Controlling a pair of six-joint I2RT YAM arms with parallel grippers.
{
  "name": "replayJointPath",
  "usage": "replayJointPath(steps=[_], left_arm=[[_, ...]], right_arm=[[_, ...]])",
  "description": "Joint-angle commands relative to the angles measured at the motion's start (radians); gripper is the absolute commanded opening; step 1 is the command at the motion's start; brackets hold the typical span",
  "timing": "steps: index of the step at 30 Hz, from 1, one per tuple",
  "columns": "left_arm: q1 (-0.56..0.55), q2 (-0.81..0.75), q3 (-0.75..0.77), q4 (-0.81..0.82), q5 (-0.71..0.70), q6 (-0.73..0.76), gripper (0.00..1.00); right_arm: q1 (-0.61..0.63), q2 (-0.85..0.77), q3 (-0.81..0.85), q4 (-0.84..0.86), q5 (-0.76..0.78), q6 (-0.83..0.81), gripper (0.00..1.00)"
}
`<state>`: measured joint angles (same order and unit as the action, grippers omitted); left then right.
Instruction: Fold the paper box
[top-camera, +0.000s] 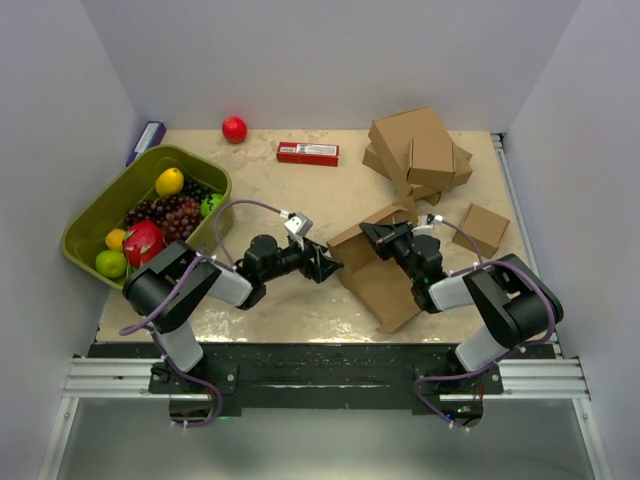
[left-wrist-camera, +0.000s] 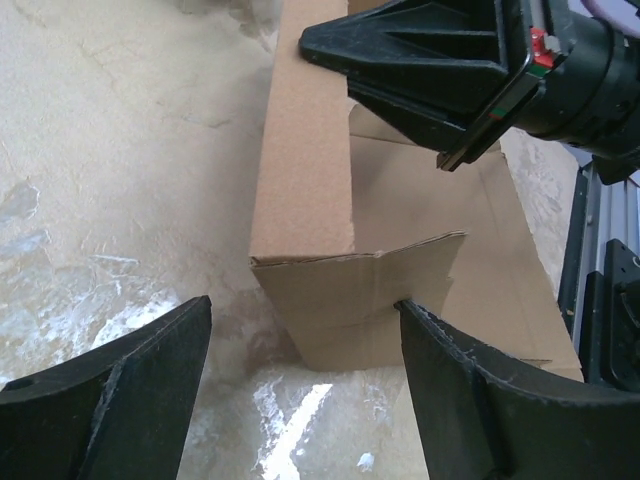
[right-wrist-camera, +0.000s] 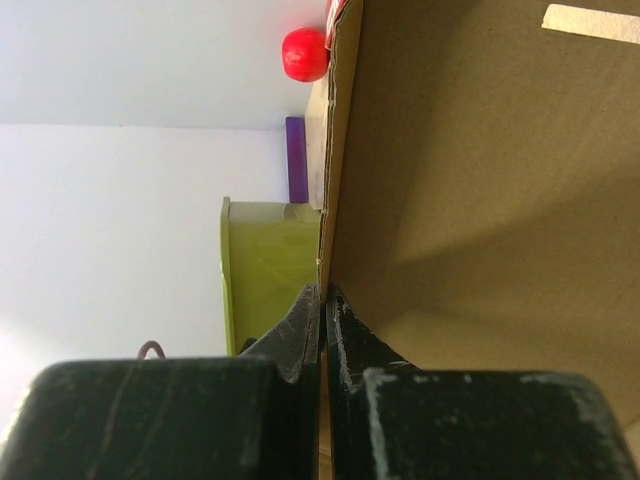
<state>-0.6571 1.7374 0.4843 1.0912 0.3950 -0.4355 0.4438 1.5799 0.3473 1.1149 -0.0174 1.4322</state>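
Centrally on the surface (top-camera: 300, 200) lay the box (top-camera: 392, 292), part-folded, one long wall raised. Clamped on that wall's top edge was the right gripper (top-camera: 378, 236). At the box's end stood the left gripper (top-camera: 326, 266), jaws wide apart. Far left sat a green bin (top-camera: 103, 202) of fruit.

We see bright, even light, soft shadows, white glare on the worktop (left-wrist-camera: 290, 410); right tool (right-wrist-camera: 322, 297) close-up looks blurry.

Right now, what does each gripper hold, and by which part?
The right gripper pinches the paper box by one panel's edge; the left gripper holds nothing.
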Motion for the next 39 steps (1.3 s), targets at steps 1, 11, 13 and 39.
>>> replayJointPath(steps=[1, 11, 13, 39], left_arm=[[-0.007, -0.010, 0.007, 0.142, -0.019, -0.019, 0.81], [-0.035, -0.010, 0.048, 0.001, -0.148, -0.023, 0.82], [-0.042, -0.009, 0.062, -0.020, -0.182, -0.025, 0.81], [-0.148, -0.009, 0.189, -0.350, -0.473, -0.008, 0.50]], right_arm=[[0.019, 0.020, -0.019, -0.055, -0.044, -0.029, 0.00], [0.019, 0.023, -0.019, -0.053, -0.046, -0.027, 0.00], [0.019, 0.022, -0.019, -0.052, -0.046, -0.026, 0.00], [0.019, 0.012, -0.025, -0.035, -0.044, -0.026, 0.00]])
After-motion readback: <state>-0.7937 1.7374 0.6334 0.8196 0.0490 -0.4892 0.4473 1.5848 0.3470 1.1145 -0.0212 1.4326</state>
